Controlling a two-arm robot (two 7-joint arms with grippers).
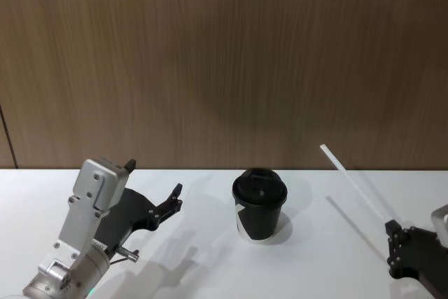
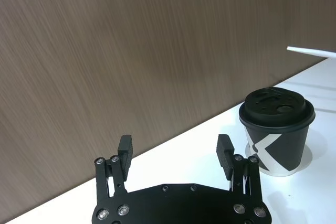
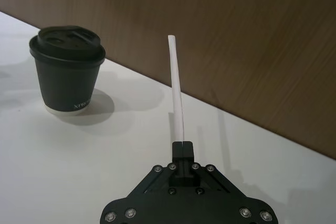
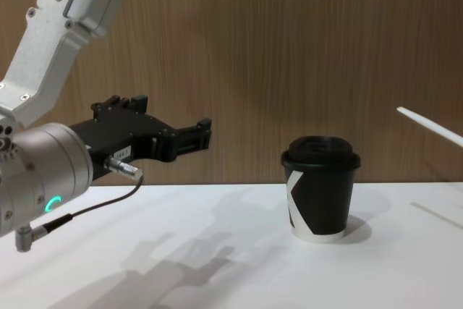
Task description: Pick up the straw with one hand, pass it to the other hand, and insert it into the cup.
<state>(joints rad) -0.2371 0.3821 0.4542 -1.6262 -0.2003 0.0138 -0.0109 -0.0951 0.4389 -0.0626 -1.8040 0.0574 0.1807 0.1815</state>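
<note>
At the right side of the white table (image 1: 210,271), the straw (image 1: 355,181) is a long, thin, straight white tube. It is raised off the surface and slants up and back toward the wood-panelled wall (image 1: 224,54). Its lower end is hidden between the fingers of the right gripper (image 3: 182,146). In the chest view the frame's right edge cuts the straw off partway down. The right gripper is clamped on that lower end, and the rest of the straw sticks straight out beyond its fingertips. The cup (image 1: 260,209), black with a domed lid, stands upright mid-table, left of the straw and apart from it. The left gripper (image 2: 175,149) hangs above the table left of the cup, its fingers spread wide with nothing between them.
</note>
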